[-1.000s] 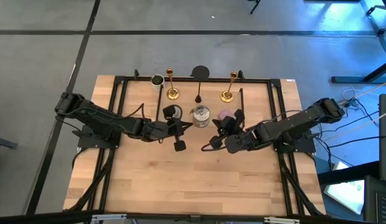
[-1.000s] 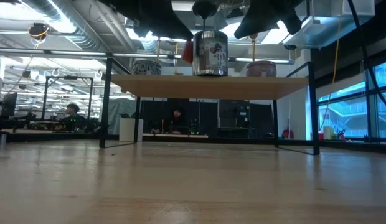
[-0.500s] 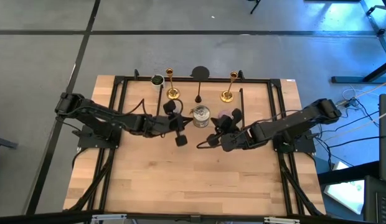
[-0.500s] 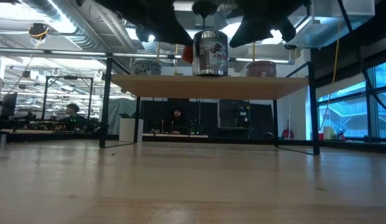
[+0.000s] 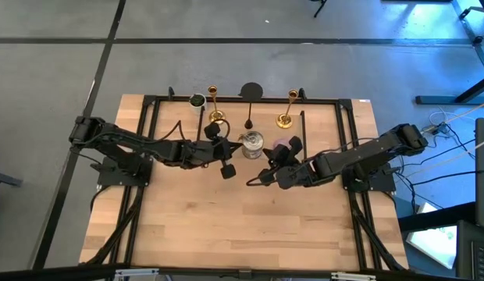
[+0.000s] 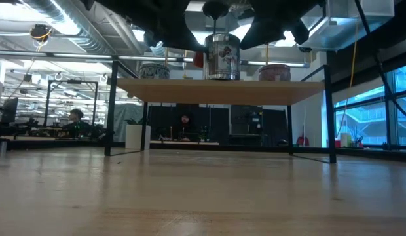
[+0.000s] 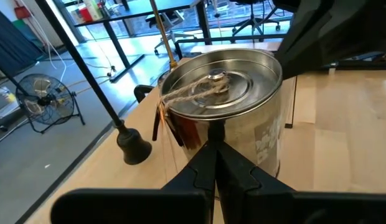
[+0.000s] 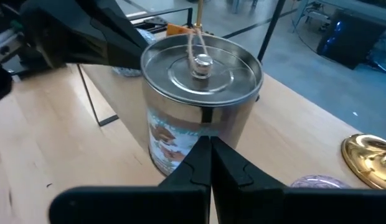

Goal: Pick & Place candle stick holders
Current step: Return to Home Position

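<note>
Candle stick holders (image 5: 216,117) stand on the shelf (image 6: 190,91), job seemingly done; my left tool (image 7: 213,148) and right tool (image 8: 207,143) are closed, empty.

Two black jointed arms (image 5: 140,148), tapered black left pincer (image 7: 212,146)

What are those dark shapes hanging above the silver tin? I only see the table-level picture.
Observer: Two robot arms. From above, the left gripper is on the tin's left, the right gripper on its right.
Visitor: Are they holding anything?
Observer: No. The wrist cameras show both shut and empty, aimed at the tin.
Visitor: Anything else up there?
Observer: Two gold candlesticks stand upright farther back than the tin, one to its left, one to its right.
</note>
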Tool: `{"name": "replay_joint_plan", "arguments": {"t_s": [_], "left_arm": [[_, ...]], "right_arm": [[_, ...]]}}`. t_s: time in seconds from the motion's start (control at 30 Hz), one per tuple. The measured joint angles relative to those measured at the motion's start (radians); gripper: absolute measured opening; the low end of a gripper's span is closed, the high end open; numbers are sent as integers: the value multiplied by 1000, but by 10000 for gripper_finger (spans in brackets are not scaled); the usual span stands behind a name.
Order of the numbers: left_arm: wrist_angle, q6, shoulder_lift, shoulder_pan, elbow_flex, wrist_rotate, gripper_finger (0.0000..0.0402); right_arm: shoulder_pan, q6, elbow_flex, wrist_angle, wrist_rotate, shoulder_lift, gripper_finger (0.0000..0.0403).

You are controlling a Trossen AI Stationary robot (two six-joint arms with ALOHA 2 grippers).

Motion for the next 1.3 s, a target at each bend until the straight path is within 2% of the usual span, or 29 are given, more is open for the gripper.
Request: {"name": "replay_joint_plan", "arguments": {"t_s": [0.9, 1.3], "left_arm": [[23, 34, 0, 5, -1, -13, 2], [-67, -3, 0, -53, -1, -112, 2]], "right_arm": [[2, -73, -1, 98, -52, 13, 0], [9, -24, -1, 25, -29, 13, 0]]}}
